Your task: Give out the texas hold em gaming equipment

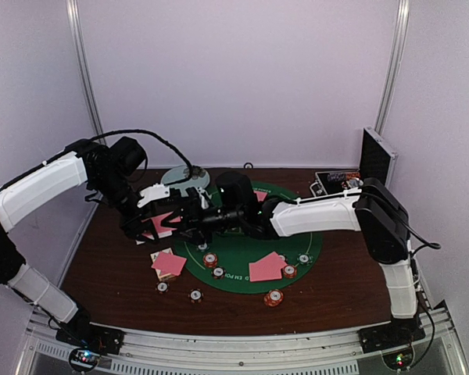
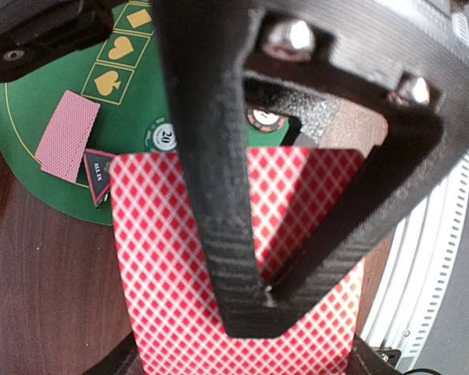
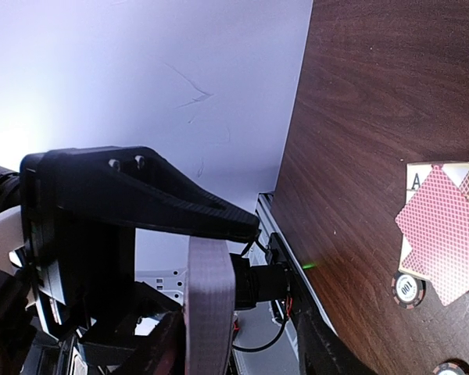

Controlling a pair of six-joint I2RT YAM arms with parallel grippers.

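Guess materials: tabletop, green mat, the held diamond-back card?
Tabletop: dark wood or wood-look laminate, semi-matte; grain streaks show. Green mat: likely felt or printed fabric, matte, no glare. Held card: coated paper or plastic, smooth; crisp printed diamonds, can't tell which.

Lit evenly and softly from above; pink-backed playing cards (image 2: 164, 258) are blurred up close; wall (image 3: 180, 70) is washed out a bit.

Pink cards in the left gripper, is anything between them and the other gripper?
No, nothing visible. The left gripper holds the pink cards up over the table, and the right gripper is right beside them, with the stack's edge showing between its jaws.
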